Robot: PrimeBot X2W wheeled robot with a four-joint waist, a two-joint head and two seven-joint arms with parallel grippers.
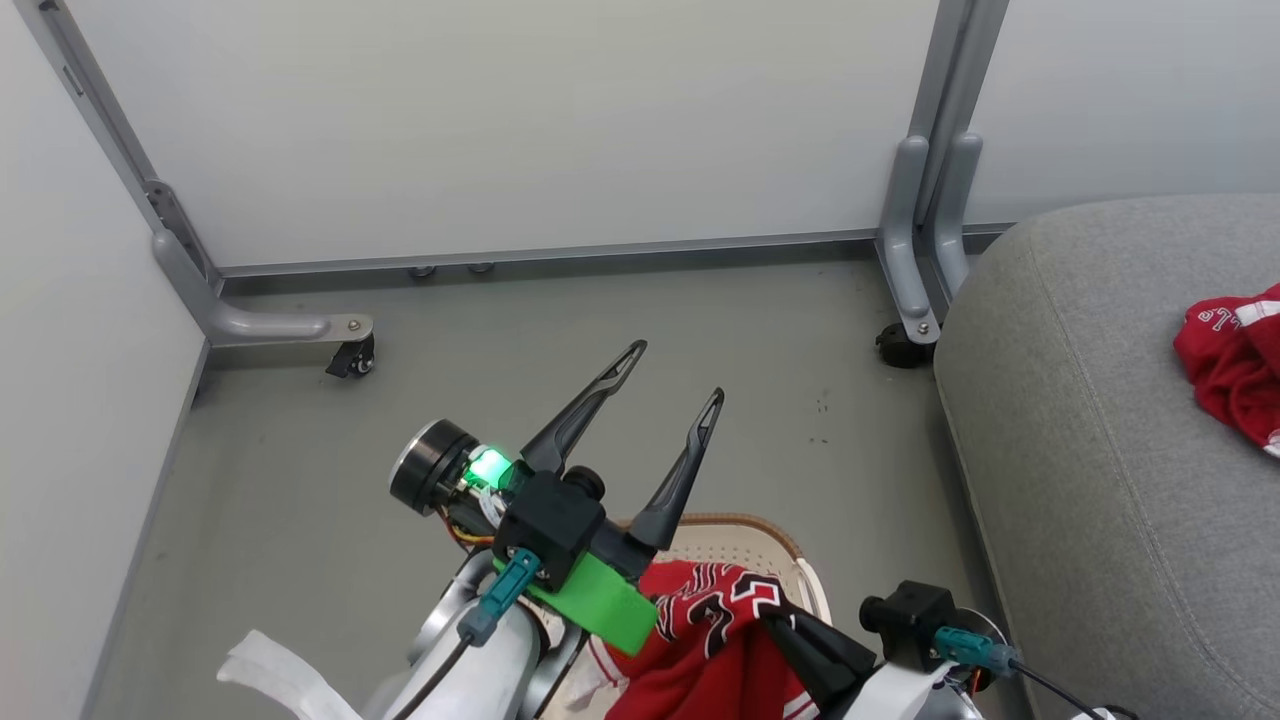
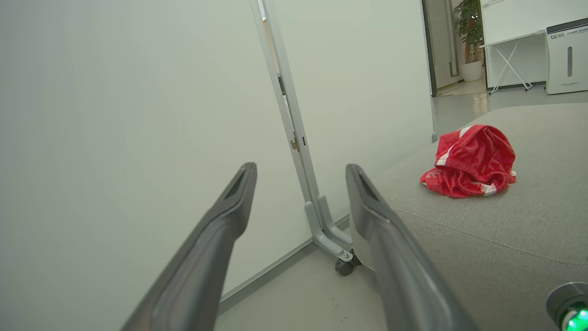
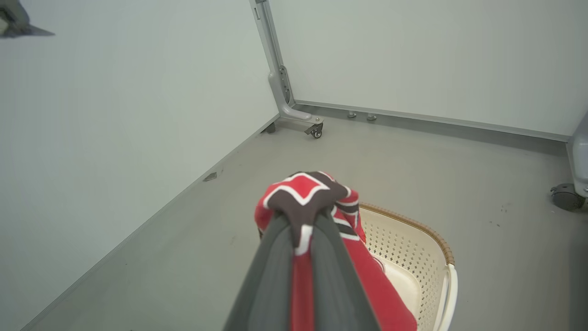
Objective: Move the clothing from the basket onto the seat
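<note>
as the jersey must reach the seat, right fingers clamp it above the basket; left fingers apart.

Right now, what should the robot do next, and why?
Probably lift the right gripper and swing the jersey over to the seat: its jaws are shut on the jersey above the basket, one garment already lies on the seat, and the left gripper is open and empty.
</note>
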